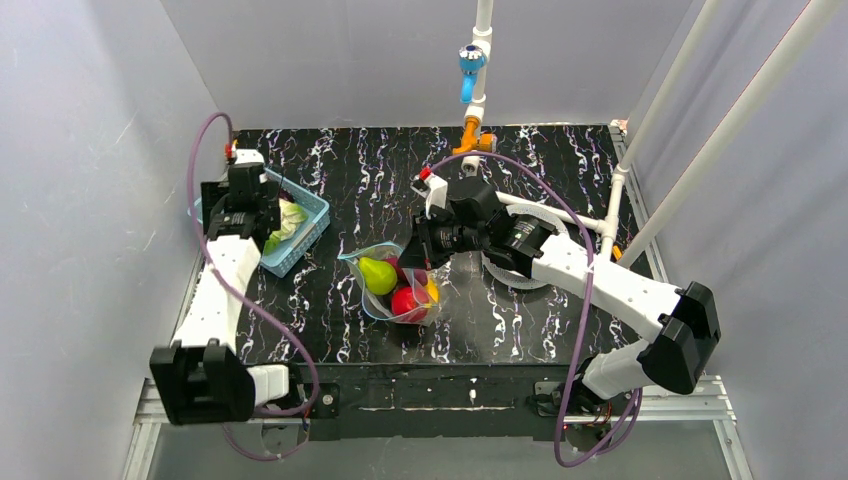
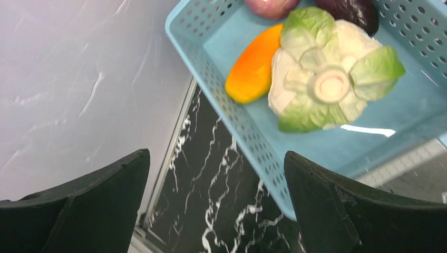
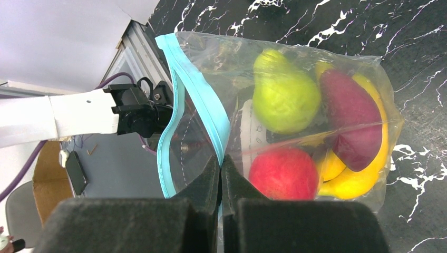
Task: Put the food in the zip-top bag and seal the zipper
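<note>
at the far left of the black marbled surface (image 1: 560, 160), the left gripper (image 2: 215, 158) hangs over the left side of a blue lattice basket (image 2: 211, 68), its fingers spread wide and holding nothing. inside the basket lie an orange piece (image 2: 255, 66), a pale green cabbage (image 2: 327, 79) touching it, and, cut off by the top edge, a reddish piece (image 2: 271, 5) and a dark purple piece (image 2: 350, 10), possibly an aubergine.

toward the middle of the surface sits the zip-top bag (image 1: 362, 298), well apart from the basket, its mouth toward the left. the teal zipper (image 3: 195, 89) gapes, its two strips bowed apart. in the bag are a green pear (image 3: 284, 100), a red apple (image 3: 284, 174) just beside it, a dark red-purple piece (image 3: 350, 113) and a yellow banana (image 3: 363, 174) curving along the bag's closed end.

the right gripper (image 3: 221, 163) has its fingers pressed together on the bag's plastic at the mouth, right at the zipper, near the apple.
</note>
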